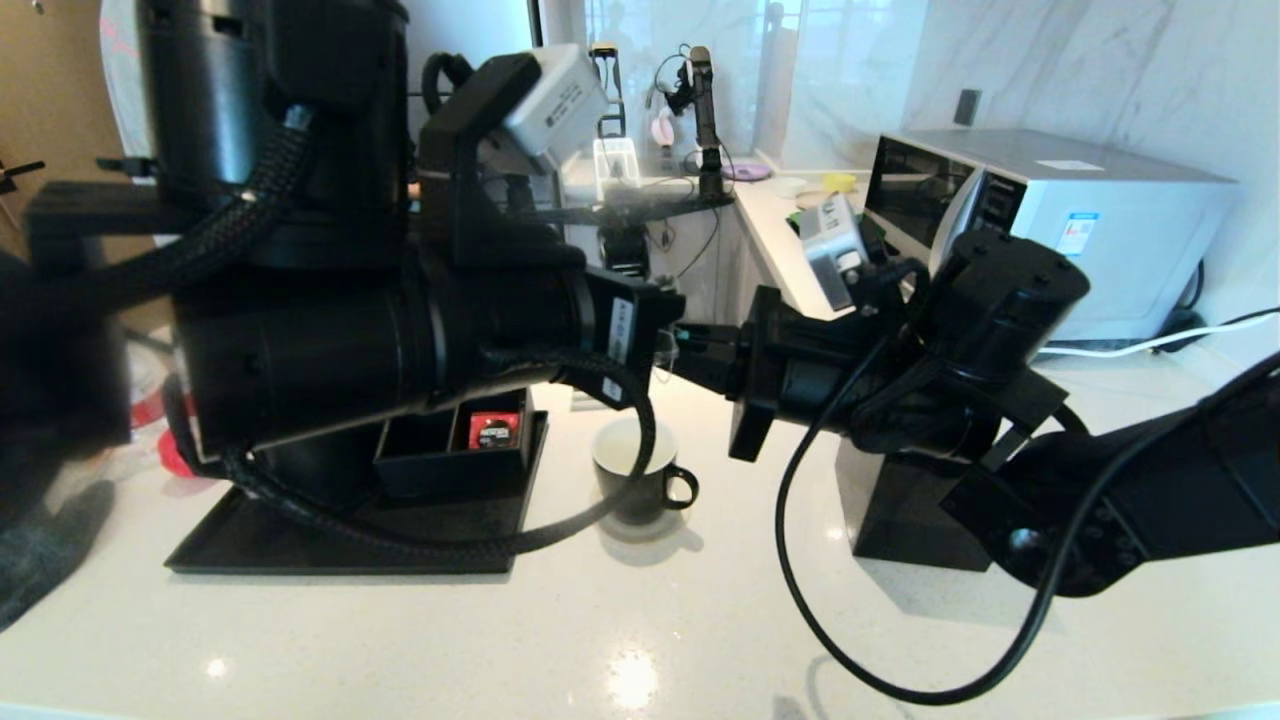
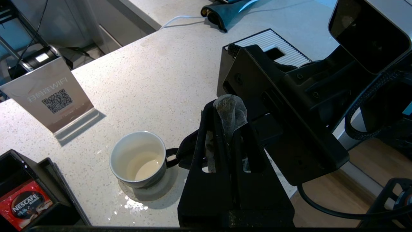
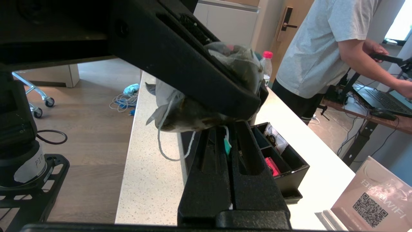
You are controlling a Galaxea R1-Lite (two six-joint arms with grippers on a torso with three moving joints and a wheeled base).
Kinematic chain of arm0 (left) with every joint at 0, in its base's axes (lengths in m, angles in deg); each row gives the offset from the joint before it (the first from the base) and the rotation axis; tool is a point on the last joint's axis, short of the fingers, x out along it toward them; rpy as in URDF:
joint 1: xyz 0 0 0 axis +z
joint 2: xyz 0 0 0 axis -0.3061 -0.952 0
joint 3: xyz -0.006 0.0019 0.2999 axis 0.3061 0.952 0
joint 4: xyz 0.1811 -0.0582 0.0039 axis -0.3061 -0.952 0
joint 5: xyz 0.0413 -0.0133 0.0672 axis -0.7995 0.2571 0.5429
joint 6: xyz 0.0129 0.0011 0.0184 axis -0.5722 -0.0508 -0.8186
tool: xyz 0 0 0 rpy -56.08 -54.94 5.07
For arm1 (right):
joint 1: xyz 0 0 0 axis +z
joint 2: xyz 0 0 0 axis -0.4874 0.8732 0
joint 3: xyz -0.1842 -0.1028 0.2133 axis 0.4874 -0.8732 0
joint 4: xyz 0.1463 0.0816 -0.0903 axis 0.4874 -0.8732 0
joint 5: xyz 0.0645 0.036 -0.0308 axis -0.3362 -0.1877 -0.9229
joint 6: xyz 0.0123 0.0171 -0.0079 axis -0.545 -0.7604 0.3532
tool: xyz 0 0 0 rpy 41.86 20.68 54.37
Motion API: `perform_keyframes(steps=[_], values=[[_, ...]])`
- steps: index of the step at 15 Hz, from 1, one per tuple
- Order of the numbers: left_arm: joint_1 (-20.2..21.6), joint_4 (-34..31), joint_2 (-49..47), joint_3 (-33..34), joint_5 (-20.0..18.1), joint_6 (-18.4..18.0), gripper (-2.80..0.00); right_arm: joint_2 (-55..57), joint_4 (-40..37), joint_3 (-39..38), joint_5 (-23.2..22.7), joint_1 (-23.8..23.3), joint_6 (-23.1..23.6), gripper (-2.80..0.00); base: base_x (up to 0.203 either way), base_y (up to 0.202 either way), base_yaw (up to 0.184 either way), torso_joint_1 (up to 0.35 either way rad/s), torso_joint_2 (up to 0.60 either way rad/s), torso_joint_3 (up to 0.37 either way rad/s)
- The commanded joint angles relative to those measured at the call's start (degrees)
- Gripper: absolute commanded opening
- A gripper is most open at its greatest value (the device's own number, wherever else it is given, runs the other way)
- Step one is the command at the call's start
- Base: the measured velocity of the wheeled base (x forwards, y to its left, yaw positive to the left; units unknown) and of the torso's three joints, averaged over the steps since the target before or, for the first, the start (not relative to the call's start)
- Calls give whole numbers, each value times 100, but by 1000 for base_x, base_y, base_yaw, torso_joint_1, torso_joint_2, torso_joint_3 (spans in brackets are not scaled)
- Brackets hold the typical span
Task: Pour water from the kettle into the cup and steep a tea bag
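The black cup (image 1: 640, 470) (image 2: 138, 159) stands on the white counter, white inside, with a little pale water (image 2: 145, 166) at its bottom. Above and beside it my two grippers meet tip to tip. My left gripper (image 2: 227, 111) (image 1: 665, 340) is shut on a mesh tea bag (image 2: 231, 111) (image 3: 193, 111), which bulges out past the fingers. My right gripper (image 3: 229, 129) (image 1: 700, 345) is shut on the bag's teal tag (image 3: 227, 146), with the white string (image 3: 164, 141) looping down. The kettle is hidden behind my left arm.
A black compartmented organizer (image 1: 455, 440) (image 3: 283, 161) with a red Nescafe sachet (image 2: 27, 199) sits on a black tray beside the cup. A black box (image 1: 905, 510) stands under my right arm. A QR sign (image 2: 54, 96), a microwave (image 1: 1050, 210) and a person (image 3: 315, 48) are nearby.
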Motion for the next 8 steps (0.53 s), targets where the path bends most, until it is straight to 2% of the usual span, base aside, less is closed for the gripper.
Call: perform_keyframes(steps=[1, 2, 8], values=[[2, 5, -11, 4, -1, 4, -280, -12, 46, -1, -25, -5, 4, -280, 0, 0, 0, 0, 0, 0], [2, 5, -16, 4, -1, 4, 0, -12, 51, -1, -25, -7, 4, -280, 0, 0, 0, 0, 0, 0], [11, -11, 2, 13, 8, 3, 0, -12, 60, -10, -26, -156, 4, -280, 0, 0, 0, 0, 0, 0]])
